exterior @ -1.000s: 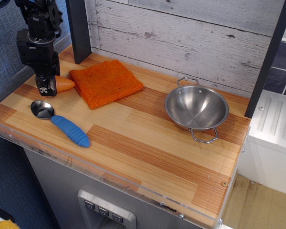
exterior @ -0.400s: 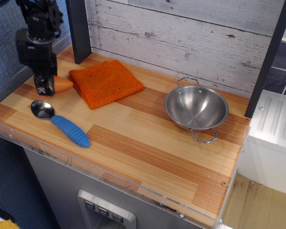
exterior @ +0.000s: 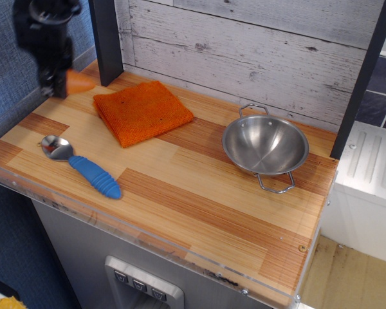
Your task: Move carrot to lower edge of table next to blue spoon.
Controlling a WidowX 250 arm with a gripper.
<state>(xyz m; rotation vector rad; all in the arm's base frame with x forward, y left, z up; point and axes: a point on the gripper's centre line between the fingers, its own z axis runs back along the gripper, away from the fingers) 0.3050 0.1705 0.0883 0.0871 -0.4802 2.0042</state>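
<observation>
My gripper (exterior: 53, 82) is at the far left, raised above the back-left part of the wooden table (exterior: 199, 193). It is shut on the small orange carrot (exterior: 79, 82), whose tapered end sticks out to the right of the fingers. The carrot hangs clear of the tabletop, left of the cloth. The blue spoon (exterior: 83, 166) lies near the table's lower edge at the front left, its metal bowl pointing left and its blue handle pointing right. The gripper is above and behind the spoon, well apart from it.
A folded orange cloth (exterior: 141, 111) lies at the back left-centre. A steel bowl with wire handles (exterior: 265, 147) stands at the right. A dark post (exterior: 107, 40) rises just behind the gripper. A clear plastic rim (exterior: 141, 233) runs along the front edge.
The gripper has lifted the carrot off the table, moving up and slightly back. The spoon, cloth and bowl have not moved.
</observation>
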